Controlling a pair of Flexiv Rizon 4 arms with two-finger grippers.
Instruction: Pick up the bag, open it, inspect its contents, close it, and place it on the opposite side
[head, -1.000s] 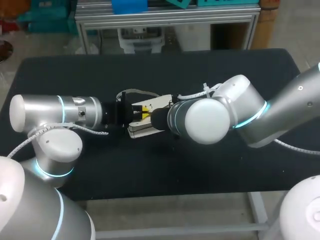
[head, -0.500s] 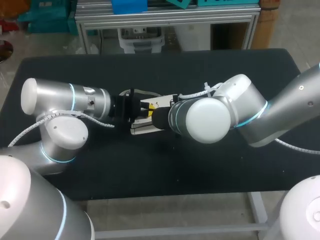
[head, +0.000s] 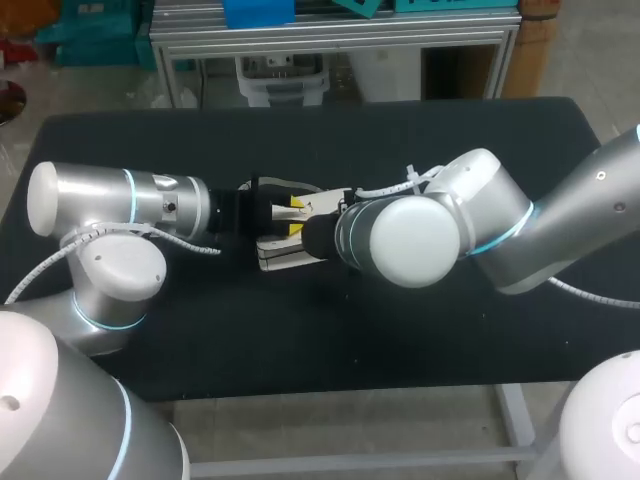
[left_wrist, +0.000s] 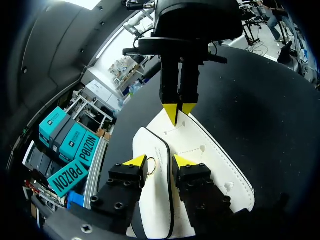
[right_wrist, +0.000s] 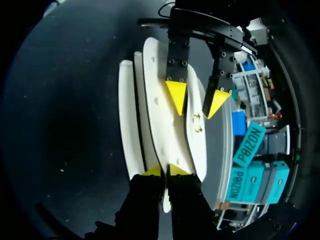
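My right tool (right_wrist: 165, 171) is clamped on a flap of the white bag (head: 278, 262), mid-surface (head: 400, 340). My left tool (left_wrist: 159, 161) stands apart, straddling its ringed edge.

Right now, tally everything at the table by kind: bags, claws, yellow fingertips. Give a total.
White bag: 1
Claws: 2 (left claw, right claw)
Yellow fingertips: 4
Total: 7
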